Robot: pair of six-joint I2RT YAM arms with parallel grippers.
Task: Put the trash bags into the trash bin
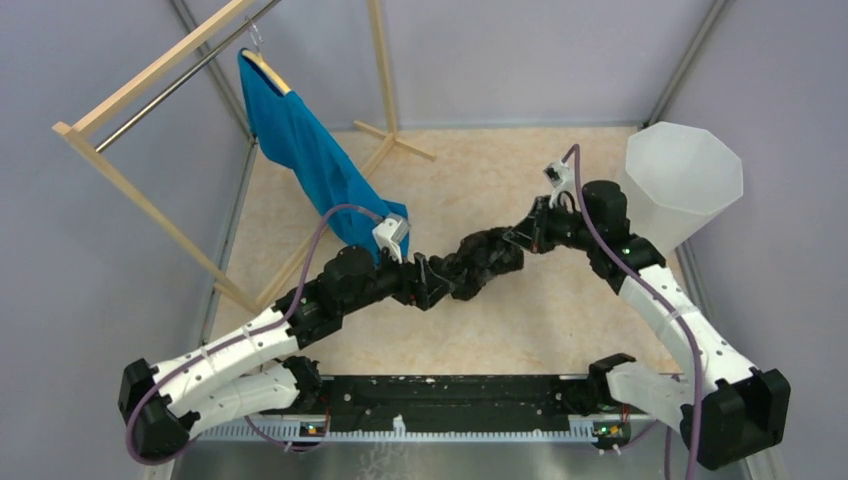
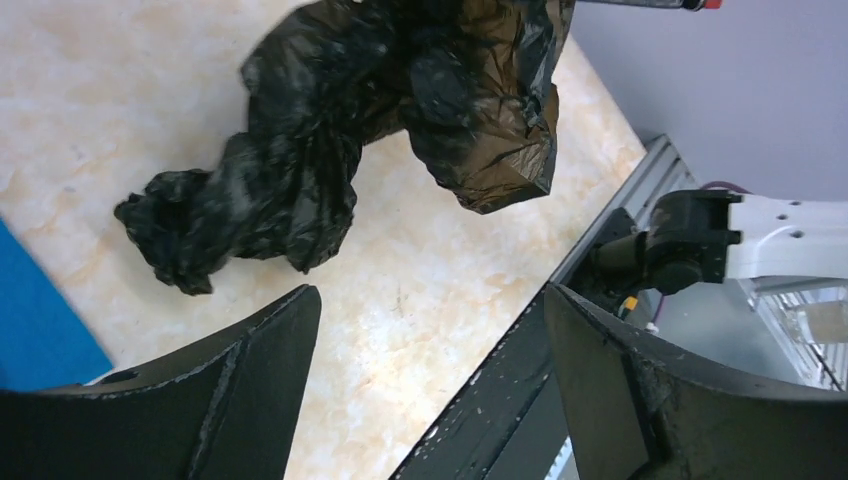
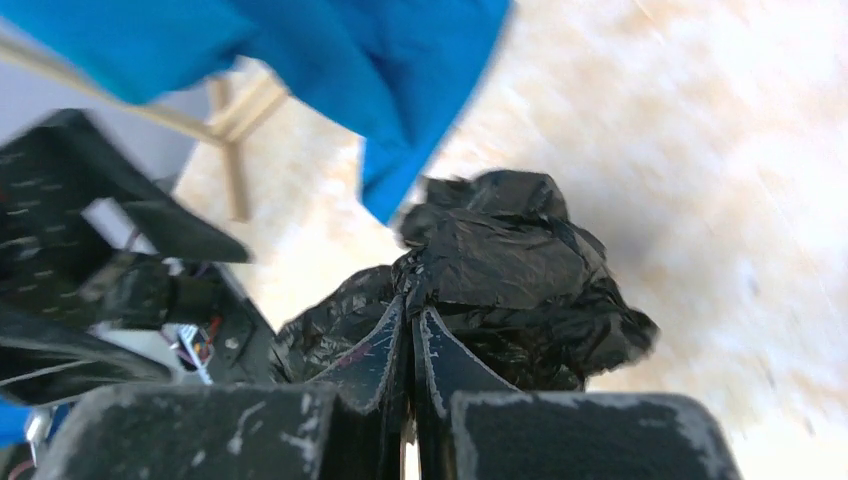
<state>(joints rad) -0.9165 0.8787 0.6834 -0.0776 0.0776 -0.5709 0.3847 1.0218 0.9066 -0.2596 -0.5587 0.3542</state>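
Black, glossy film crumpled into one long wad, the trash bag point(image 1: 480, 262) sits over the middle of the table point(image 1: 500, 170), stretched between the two grippers. The right gripper point(image 1: 517, 240) meets its far right end with the fingers pressed flat together; in the right wrist view their tips point(image 3: 410, 322) pinch a fold of the bag point(image 3: 500, 260), and the bulk of the film bunches just beyond them. The left gripper point(image 2: 430, 300) stands spread wide with nothing between its fingers point(image 2: 290, 330). It points at the bag's other end point(image 2: 240, 210), which hangs above the marbled tabletop point(image 2: 450, 270) a short way ahead of the fingertips, apart from them, while the brownish, see-through end hangs raised toward the upper right of that view. The trash bin point(image 1: 685, 185), frosted white with faceted walls, stands upright in the far right corner, mouth open upward, just beside the right arm's elbow and well apart from the bag. A blue T-shirt point(image 1: 310, 150) hangs from a wooden rack point(image 1: 150, 90) at the far left, its lower end coming down just beside the left wrist; it also shows as a blue patch point(image 2: 40, 320) left of the open fingers. Bare tabletop lies between the bag and the far wall, and a strip more between the bag and the black rail point(image 1: 450, 390) along the near edge. Grey walls close in the left, right and far sides.
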